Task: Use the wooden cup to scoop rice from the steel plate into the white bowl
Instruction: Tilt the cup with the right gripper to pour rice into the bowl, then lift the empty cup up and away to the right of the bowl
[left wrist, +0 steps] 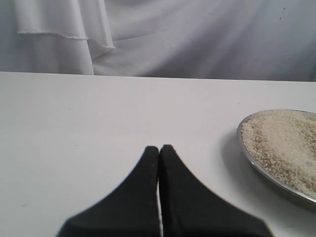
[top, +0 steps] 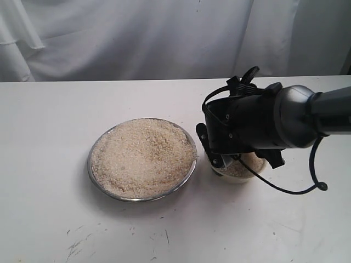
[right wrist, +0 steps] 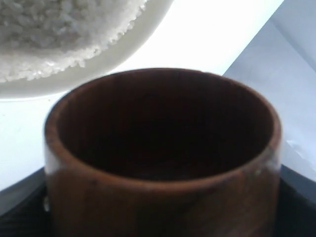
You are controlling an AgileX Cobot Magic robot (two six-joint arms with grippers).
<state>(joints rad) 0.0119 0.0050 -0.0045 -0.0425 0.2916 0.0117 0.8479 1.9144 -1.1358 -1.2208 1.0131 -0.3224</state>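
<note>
Rice (top: pixel 143 156) heaped on steel plate (top: pixel 89 164), some in white bowl (top: pixel 236 176) beside it. Right gripper (top: pixel 222 156) clamped round wooden cup (right wrist: pixel 163 197), apparently empty, at bowl, likely for pouring. Left gripper (left wrist: pixel 159 163) closed, holding nothing, parked clear of plate.

Small cream-white bowl (top: pixel 239 178): mostly hidden behind the black right arm (top: pixel 258 123).
Reddish-brown wooden cup (right wrist: pixel 163 197): blurred close-up, base cut off by the frame.
Shiny steel plate (left wrist: pixel 276 185): cropped at the left wrist view's edge.
</note>
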